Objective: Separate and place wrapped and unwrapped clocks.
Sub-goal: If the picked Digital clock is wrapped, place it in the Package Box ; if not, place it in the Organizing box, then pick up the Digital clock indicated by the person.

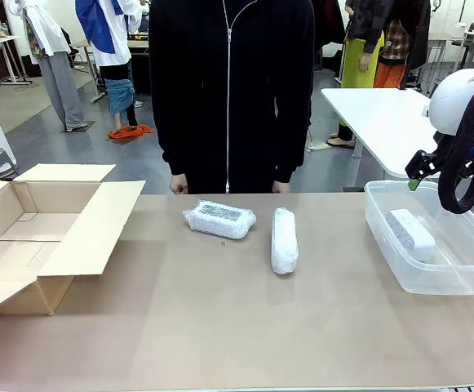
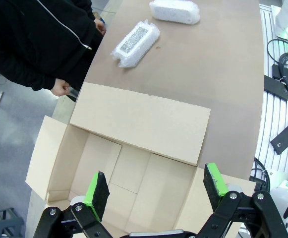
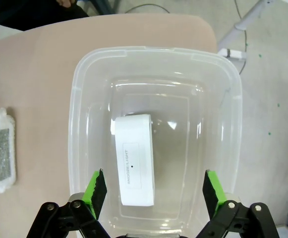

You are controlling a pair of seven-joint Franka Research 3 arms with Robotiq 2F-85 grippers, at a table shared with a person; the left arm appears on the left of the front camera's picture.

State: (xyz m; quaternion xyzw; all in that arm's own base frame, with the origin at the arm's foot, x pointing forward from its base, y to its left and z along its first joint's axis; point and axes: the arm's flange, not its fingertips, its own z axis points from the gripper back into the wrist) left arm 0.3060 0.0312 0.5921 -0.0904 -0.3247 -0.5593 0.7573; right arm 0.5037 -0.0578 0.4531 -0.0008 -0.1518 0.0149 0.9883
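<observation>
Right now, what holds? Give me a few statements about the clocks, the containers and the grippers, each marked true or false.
1. The bare clock lies in the clear bin. True.
2. The left gripper is open above the cardboard box. True.
3. Both wrapped clocks are inside the cardboard box. False: one wrapped clock and the other wrapped clock lie on the table.
4. The right gripper is shut on the bare clock. False: it is open above the clear bin.

The brown table (image 1: 220,327) carries an open cardboard box (image 1: 98,229) at its left edge and a clear plastic tub (image 1: 449,282) at its right edge. Toward the middle of the far edge, a wrapped clock (image 1: 219,219) lies crosswise, with a second wrapped clock (image 1: 284,239) lengthwise near it, the two apart.
</observation>
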